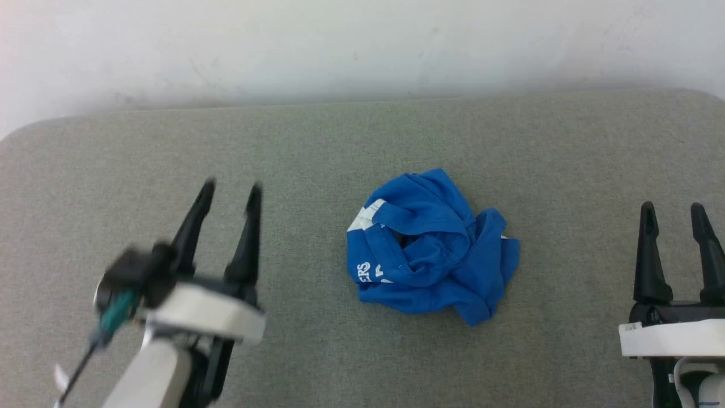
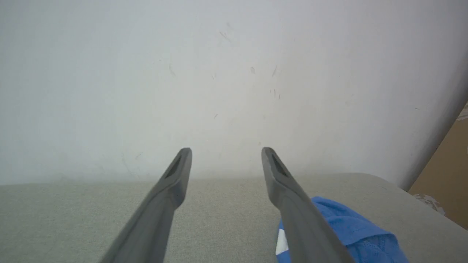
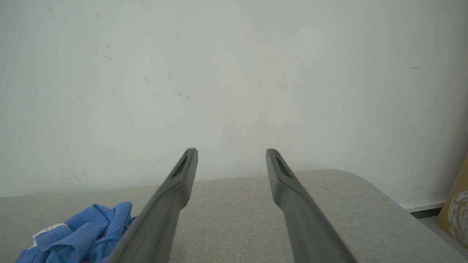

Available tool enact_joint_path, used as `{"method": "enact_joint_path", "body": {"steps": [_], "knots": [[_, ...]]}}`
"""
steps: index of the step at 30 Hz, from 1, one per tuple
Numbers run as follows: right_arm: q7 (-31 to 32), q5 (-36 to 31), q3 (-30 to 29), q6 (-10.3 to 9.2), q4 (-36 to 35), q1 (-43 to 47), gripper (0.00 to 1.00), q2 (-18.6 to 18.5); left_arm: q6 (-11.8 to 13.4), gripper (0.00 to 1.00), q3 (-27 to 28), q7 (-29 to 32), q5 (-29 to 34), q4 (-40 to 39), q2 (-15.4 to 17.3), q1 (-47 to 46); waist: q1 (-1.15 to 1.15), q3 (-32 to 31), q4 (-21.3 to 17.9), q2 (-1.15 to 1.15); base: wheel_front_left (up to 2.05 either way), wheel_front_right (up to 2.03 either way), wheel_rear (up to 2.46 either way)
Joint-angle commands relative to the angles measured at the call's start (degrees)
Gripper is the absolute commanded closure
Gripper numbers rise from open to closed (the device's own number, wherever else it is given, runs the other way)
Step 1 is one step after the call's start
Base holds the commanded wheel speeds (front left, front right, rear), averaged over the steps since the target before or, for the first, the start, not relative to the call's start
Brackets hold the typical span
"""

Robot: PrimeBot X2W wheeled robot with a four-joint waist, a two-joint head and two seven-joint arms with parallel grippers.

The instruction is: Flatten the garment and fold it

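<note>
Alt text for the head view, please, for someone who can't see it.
A crumpled bright blue garment lies bunched in the middle of a grey fabric surface, untouched. The left tool, open and blurred, is at lower left; the right tool, open, at lower right.

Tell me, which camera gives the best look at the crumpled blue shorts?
The head view: the whole garment lies crumpled mid-frame, uncovered. The left wrist view catches a partly hidden corner, the right wrist view a bunched part at lower left.
</note>
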Motion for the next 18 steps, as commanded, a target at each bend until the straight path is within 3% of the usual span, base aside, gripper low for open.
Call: {"method": "enact_joint_path", "body": {"steps": [1, 4, 6, 11, 16, 18], "knots": [[-0.27, 0.53, 0.28, -0.05, 0.07, 0.82, 0.0, -0.03, 0.82, 0.0, 0.91, -1.29, 1.15, -0.5, 0.42, 3.26, 0.0, 0.3, -0.23, -0.01, 0.0, 0.0, 0.0], [-0.27, 0.79, 0.79, -0.05, 0.41, 1.58, 0.0, -0.03, 2.67, 0.0, 3.85, -2.5, 3.1, -1.53, -0.34, 9.8, 0.0, 0.54, -0.41, -0.01, 0.0, 0.0, 0.0], [-0.27, 1.04, 1.16, -0.05, 0.7, 2.25, 0.0, -0.03, 3.23, 0.0, 6.72, -2.59, 4.28, -3.52, -2.83, 13.34, 0.0, 0.72, -0.29, -0.01, 0.0, 0.0, 0.0], [-0.27, 1.25, 2.12, -0.05, 1.55, 3.23, 0.0, -0.03, 0.04, 0.0, 10.47, -2.62, 8.18, -4.54, -8.01, 18.84, 0.0, 0.75, 0.56, -0.01, 0.0, 0.0, 0.0], [0.16, -0.32, 3.56, -0.05, 1.66, 1.21, 0.0, -0.03, -3.77, 0.0, 13.12, -2.63, 11.17, -3.95, -11.79, 18.26, 0.0, 1.14, 2.08, -0.01, 0.0, 0.0, 0.0], [3.06, -0.58, 5.49, -0.05, 1.74, -0.78, 0.0, -0.03, -5.05, 0.0, 13.87, -2.63, 12.19, -3.53, -12.87, 17.72, 0.0, 1.44, 2.67, -0.01, 0.0, 0.0, 0.0]]}}
